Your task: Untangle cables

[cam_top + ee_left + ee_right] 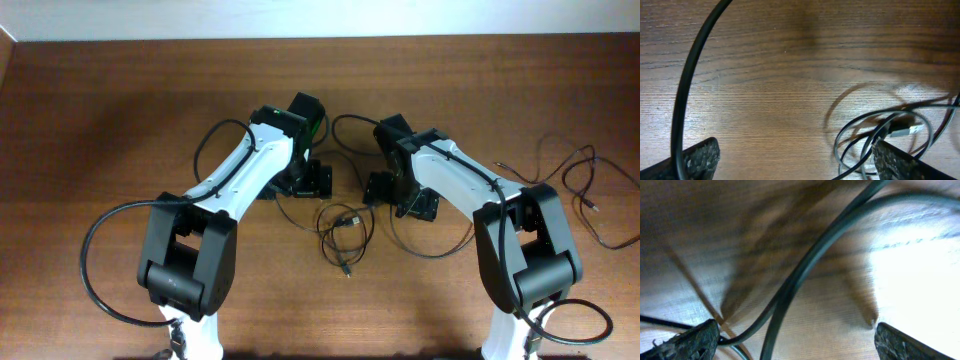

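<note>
A small loose coil of thin black cable (345, 232) with plug ends lies on the wooden table between the two arms. In the left wrist view the coil (875, 137) and its silver plug (906, 131) lie by my right finger. My left gripper (305, 181) (795, 152) is open and empty, just left of the coil. A second thin cable (440, 250) loops around my right gripper (405, 198). In the right wrist view this cord (800, 280) runs between the open jaws (796, 332), low over the table. A third thin cable (585, 195) lies spread out at the far right.
The thick black arm cable (685, 90) crosses the left wrist view on the left. The arms' own cables loop at the left (95, 250) and at the lower right (580, 325) of the table. A pale wall edge (320, 18) runs along the back.
</note>
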Controlling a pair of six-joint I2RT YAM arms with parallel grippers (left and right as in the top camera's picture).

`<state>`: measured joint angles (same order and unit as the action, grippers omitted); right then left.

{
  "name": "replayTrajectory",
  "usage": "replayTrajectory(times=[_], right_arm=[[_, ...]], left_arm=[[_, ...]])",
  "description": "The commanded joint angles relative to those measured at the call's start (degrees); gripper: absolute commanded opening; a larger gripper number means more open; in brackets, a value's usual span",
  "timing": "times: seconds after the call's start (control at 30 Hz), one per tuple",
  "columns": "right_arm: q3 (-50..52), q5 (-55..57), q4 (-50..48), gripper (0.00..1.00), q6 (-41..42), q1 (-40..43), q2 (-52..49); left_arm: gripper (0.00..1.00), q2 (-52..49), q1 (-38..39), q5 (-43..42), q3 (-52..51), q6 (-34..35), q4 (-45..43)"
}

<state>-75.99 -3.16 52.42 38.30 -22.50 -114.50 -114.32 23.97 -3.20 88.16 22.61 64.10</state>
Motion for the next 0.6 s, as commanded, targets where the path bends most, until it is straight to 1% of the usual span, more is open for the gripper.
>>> replayTrajectory(times=[0.0,0.07,0.1,0.13,0.2,0.23,0.27,0.3,0.33,0.37,0.4,0.43,0.47,0.5,0.53,0.57], right_arm=[[0.2,-2.7,2.5,0.99,-5.2,0.6,-0.4],[0.2,-3.5,5.4,0.98,-6.8,1.8,-0.4],[0.2,-5.7,6.8,0.98,-9.8,2.6,-0.4],[0.2,-6.9,7.4,0.98,-11.4,2.9,-0.4],[0.2,-7.4,8.2,0.99,-12.7,3.0,-0.4],[0.2,-7.4,8.5,0.98,-12.7,3.0,-0.4],[0.2,-7.4,8.3,0.99,-12.6,3.0,-0.4],[0.2,-7.4,8.0,1.00,-12.6,3.0,-0.4],[0.2,-7.4,7.5,0.95,-12.6,3.0,-0.4],[0.2,-7.4,7.1,0.83,-12.6,3.0,-0.4],[0.2,-7.4,7.0,0.67,-12.6,3.0,-0.4],[0.2,-7.4,6.9,0.51,-12.6,3.0,-0.4],[0.2,-7.4,6.9,0.28,-12.6,3.0,-0.4],[0.2,-7.4,6.9,0.19,-12.6,3.0,-0.4],[0.2,-7.4,6.9,0.17,-12.6,3.0,-0.4],[0.2,-7.4,6.9,0.17,-12.6,3.0,-0.4]], left_arm=[[0.92,0.9,-0.9,-0.4,3.1,-3.8,2.4],[0.85,1.0,-1.0,0.2,7.2,-6.3,5.7],[0.86,1.0,-1.0,2.3,9.2,-6.4,7.3],[0.99,1.0,-1.0,4.5,10.4,-6.4,8.6],[0.99,1.0,-1.0,6.3,11.6,-6.4,10.3],[0.93,1.0,-1.2,6.4,12.2,-6.4,11.2],[0.77,1.0,-1.2,6.2,12.2,-6.4,11.2],[0.53,0.9,-1.2,5.6,12.1,-6.4,11.0],[0.35,0.9,-1.1,5.3,11.8,-6.4,10.5],[0.30,0.9,-0.7,4.1,10.8,-6.4,9.2],[0.27,0.9,-0.1,1.3,9.5,-6.5,7.9],[0.21,0.9,0.3,-1.3,8.3,-7.4,6.7],[0.16,0.9,1.1,-6.1,6.5,-12.4,4.8],[0.16,0.9,1.8,-8.6,5.1,-15.1,3.6],[0.16,0.8,2.4,-9.1,3.9,-16.1,2.9],[0.17,0.8,3.4,-9.1,1.9,-16.1,2.2]])
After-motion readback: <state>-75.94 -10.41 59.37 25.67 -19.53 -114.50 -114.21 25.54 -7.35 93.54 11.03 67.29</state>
